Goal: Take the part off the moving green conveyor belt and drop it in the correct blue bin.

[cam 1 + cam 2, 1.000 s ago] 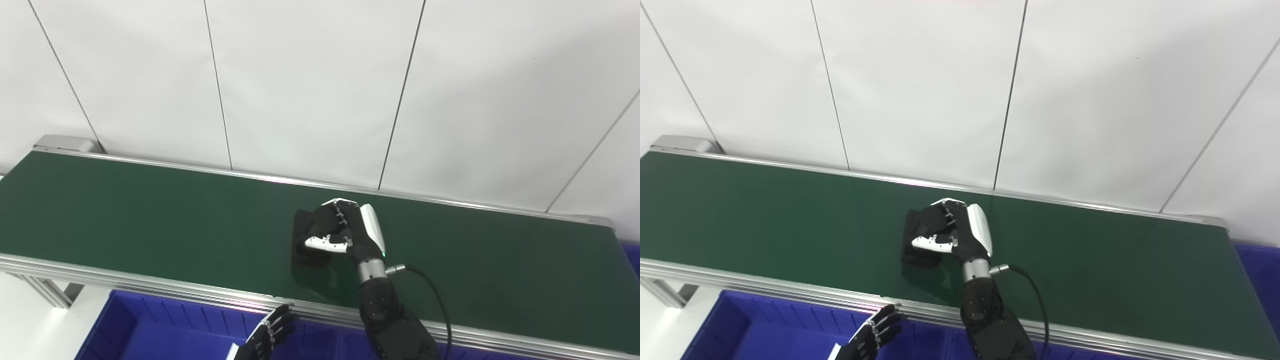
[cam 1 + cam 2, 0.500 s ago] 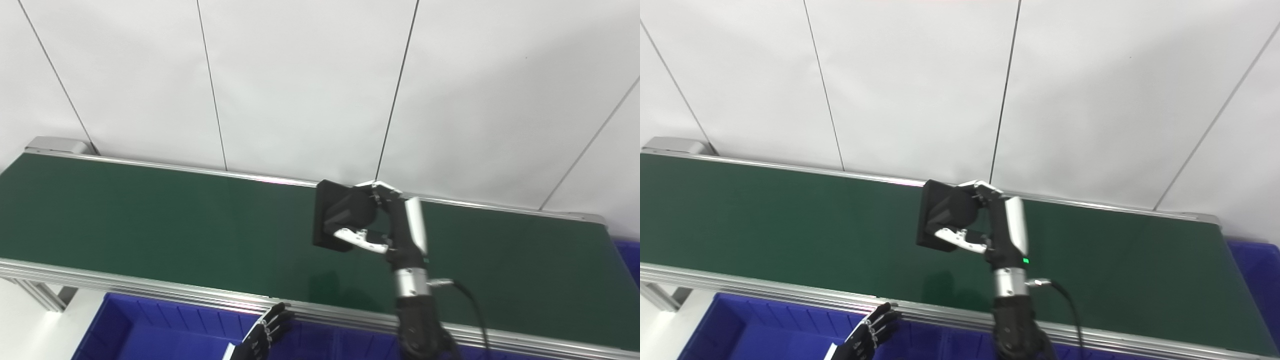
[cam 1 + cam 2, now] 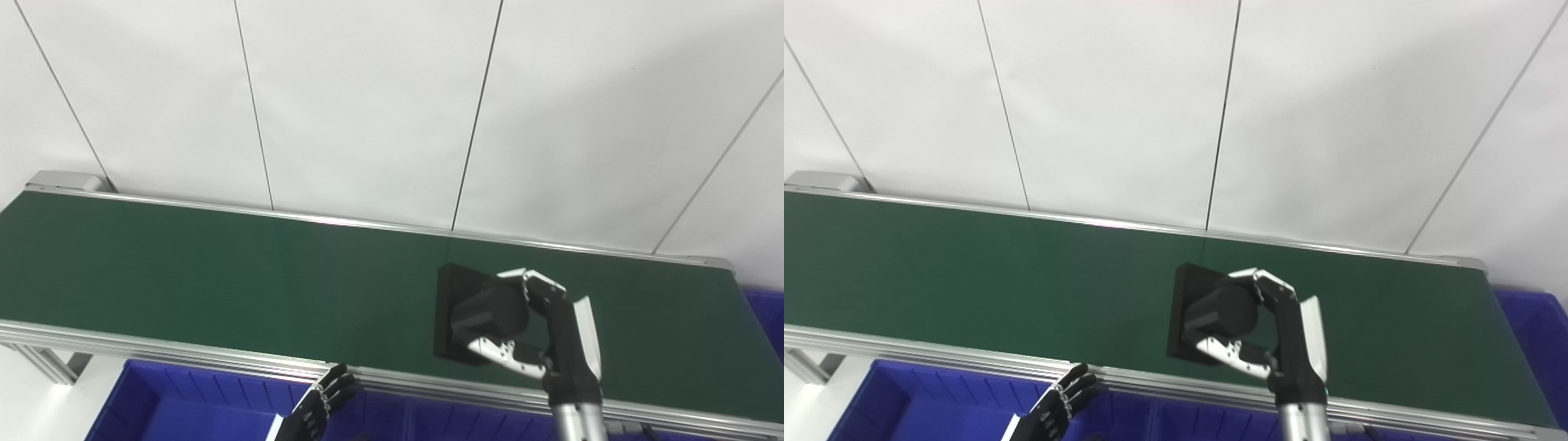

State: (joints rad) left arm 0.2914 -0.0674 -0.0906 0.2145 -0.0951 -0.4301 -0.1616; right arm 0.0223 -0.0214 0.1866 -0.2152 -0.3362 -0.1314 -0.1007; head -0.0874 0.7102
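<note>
Right hand [image 3: 551, 334]: fingers curled over the top and thumb under a black part [image 3: 474, 318], holding it above the near half of the belt, toward the belt's right end; the arm rises from the bottom edge.
Part: matte black, a flat square plate with a short round barrel standing out from its face; the plate stands on edge, its face turned toward the hand, the barrel lying inside the grasp.
Left hand [image 3: 1053, 407]: low at the bottom edge, over the bin just in front of the near rail; fingers straight and slightly spread, holding nothing.
Belt [image 3: 214, 269]: dark green, smooth, faintly glossy, a long band running left to right and slanting slightly down to the right; bare apart from the held part above it.
Rails [image 3: 184, 352]: brushed aluminium strips along the far and near edges of the belt.
Bin [image 3: 184, 398]: bright blue plastic with ribbed inner walls, below the near rail; another blue bin [image 3: 1531, 331] shows past the belt's right end.
Wall [image 3: 367, 110]: white panels with thin dark seams, directly behind the belt.
</note>
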